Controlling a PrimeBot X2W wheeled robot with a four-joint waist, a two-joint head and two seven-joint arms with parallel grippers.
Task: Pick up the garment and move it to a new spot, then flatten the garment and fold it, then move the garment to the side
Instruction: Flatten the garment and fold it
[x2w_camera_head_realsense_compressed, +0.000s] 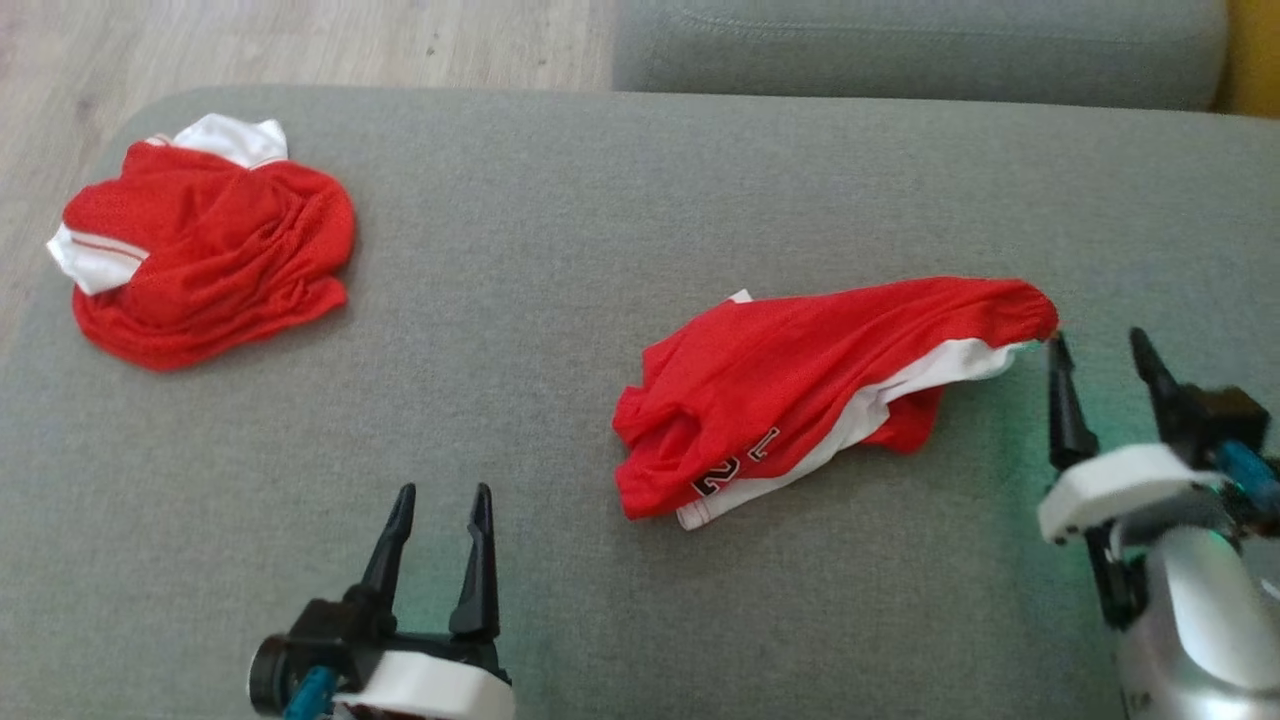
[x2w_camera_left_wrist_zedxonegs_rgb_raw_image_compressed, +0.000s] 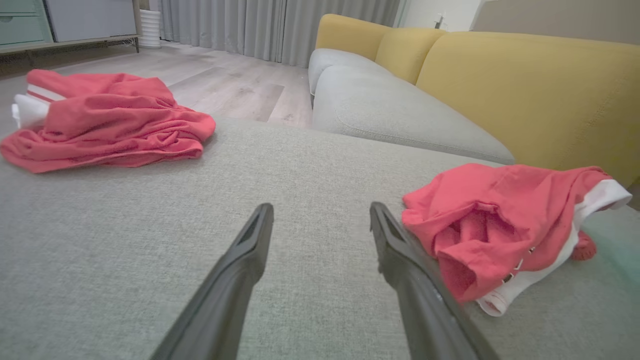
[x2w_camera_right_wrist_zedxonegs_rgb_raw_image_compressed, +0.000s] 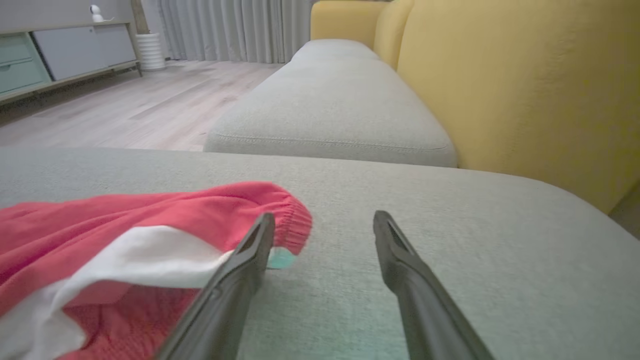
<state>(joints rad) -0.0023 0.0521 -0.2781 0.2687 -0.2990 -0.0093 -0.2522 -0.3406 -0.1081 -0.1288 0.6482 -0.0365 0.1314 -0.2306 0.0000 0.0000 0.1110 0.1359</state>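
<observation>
A crumpled red garment (x2w_camera_head_realsense_compressed: 800, 390) with a white band and black numerals lies on the grey cushion, right of centre; it also appears as the red garment (x2w_camera_left_wrist_zedxonegs_rgb_raw_image_compressed: 500, 225) and the red garment (x2w_camera_right_wrist_zedxonegs_rgb_raw_image_compressed: 125, 250) in the wrist views. My right gripper (x2w_camera_head_realsense_compressed: 1100, 350) stands open just right of its elastic end, nothing between the fingers; its left finger (x2w_camera_right_wrist_zedxonegs_rgb_raw_image_compressed: 250, 255) nearly touches the hem. My left gripper (x2w_camera_head_realsense_compressed: 440, 500) is open at the lower left, apart from the cloth, its right finger (x2w_camera_left_wrist_zedxonegs_rgb_raw_image_compressed: 395, 250) well short of the garment's folded edge.
A second red and white garment (x2w_camera_head_realsense_compressed: 210, 255) lies bunched at the cushion's far left corner. A further grey seat cushion (x2w_camera_head_realsense_compressed: 920, 45) sits behind, with a yellow backrest (x2w_camera_right_wrist_zedxonegs_rgb_raw_image_compressed: 515, 85) to the right. Wooden floor (x2w_camera_head_realsense_compressed: 300, 40) lies beyond the far edge.
</observation>
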